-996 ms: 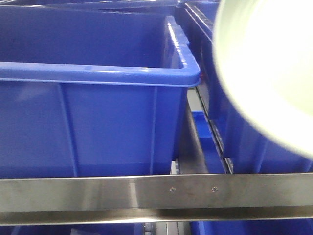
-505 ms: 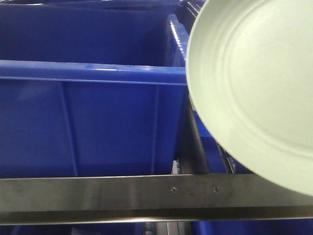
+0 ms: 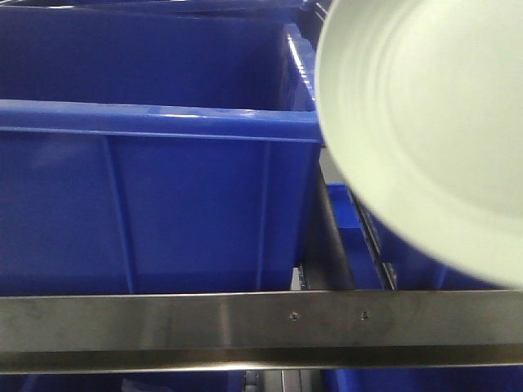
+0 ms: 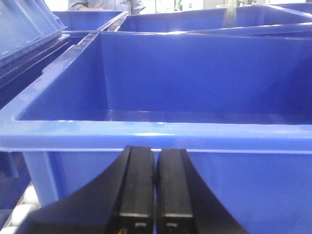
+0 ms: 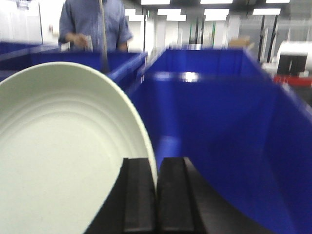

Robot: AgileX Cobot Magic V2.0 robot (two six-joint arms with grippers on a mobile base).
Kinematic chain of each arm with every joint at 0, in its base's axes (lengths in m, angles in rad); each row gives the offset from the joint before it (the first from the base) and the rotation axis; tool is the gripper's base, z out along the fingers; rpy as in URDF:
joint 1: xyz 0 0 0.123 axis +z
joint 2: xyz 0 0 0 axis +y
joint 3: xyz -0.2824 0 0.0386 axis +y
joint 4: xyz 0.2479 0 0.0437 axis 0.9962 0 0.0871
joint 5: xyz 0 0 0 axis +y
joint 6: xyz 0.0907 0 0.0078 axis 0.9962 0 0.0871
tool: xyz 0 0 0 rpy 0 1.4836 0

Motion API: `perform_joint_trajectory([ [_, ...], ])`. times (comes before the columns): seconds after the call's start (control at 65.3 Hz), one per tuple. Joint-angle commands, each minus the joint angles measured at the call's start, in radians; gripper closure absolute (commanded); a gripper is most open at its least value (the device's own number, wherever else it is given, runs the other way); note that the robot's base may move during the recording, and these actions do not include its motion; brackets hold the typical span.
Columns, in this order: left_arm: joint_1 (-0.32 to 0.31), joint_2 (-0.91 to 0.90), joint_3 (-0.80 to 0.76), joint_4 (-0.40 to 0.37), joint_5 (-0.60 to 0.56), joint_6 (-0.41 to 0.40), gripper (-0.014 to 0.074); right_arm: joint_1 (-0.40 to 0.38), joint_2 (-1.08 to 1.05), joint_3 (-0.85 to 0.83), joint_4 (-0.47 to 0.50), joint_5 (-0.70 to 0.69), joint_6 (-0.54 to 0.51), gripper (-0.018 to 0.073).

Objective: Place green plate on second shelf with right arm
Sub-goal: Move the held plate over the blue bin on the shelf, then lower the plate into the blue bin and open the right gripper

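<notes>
Pinched at its rim by the right gripper (image 5: 157,165), the pale, ringed green plate (image 3: 425,122) sits nearer two o'clock than before; left gripper (image 4: 155,153) closed, empty.

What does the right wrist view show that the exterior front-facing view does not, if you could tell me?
Only the right wrist view shows the right gripper, its jaws closed on the rim of the green plate, and a person in a blue shirt standing behind the bins. Only the exterior front-facing view shows the steel rail running across the bottom, with two small screws in it. Both views show the plate held in the air, and both show blue bins around it.
</notes>
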Motion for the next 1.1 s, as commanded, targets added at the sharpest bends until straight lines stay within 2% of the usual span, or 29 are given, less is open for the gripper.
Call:
perform_joint_trajectory([
  [0.0, 0.000, -0.016, 0.040, 0.000, -0.078, -0.002, 0.0466, 0.002, 0.018, -0.043, 0.016, -0.260, 0.013, 0.0502],
  [0.046, 0.000, -0.016, 0.040, 0.000, -0.078, -0.002, 0.0466, 0.002, 0.018, -0.058, 0.016, -0.331, 0.013, 0.0502],
  [0.107, 0.000, -0.016, 0.040, 0.000, -0.078, -0.002, 0.0466, 0.003, 0.022, -0.086, 0.016, -0.358, 0.012, 0.0502],
  [0.276, 0.000, -0.016, 0.040, 0.000, -0.078, -0.002, 0.0466, -0.001, 0.097, -0.176, 0.018, -0.355, -0.012, 0.0502],
  [0.352, 0.000, -0.016, 0.040, 0.000, -0.078, -0.002, 0.0466, -0.001, 0.180, -0.208, 0.060, -0.351, -0.059, 0.0502],
  [0.429, 0.000, -0.016, 0.040, 0.000, -0.078, -0.002, 0.0466, -0.001, 0.275, -0.230, 0.178, -0.372, -0.148, 0.0502],
  [0.536, 0.000, -0.016, 0.040, 0.000, -0.078, -0.002, 0.0466, -0.001, 0.422, -0.257, 0.451, -0.535, -0.285, 0.0502],
  [0.597, 0.000, -0.016, 0.040, 0.000, -0.078, -0.002, 0.0466, -0.001, 0.509, -0.277, 0.581, -0.654, -0.296, 0.0502],
  [0.689, 0.000, -0.016, 0.040, 0.000, -0.078, -0.002, 0.0466, -0.001, 0.611, -0.323, 0.693, -0.673, -0.296, 0.0502],
  [0.888, 0.000, -0.016, 0.040, 0.000, -0.078, -0.002, 0.0466, -0.001, 0.784, -0.419, 0.691, -0.631, -0.297, 0.0502],
  [1.088, 0.000, -0.016, 0.040, 0.000, -0.078, -0.002, 0.0466, -0.023, 0.942, -0.504, 0.694, -0.626, -0.371, 0.0484],
])
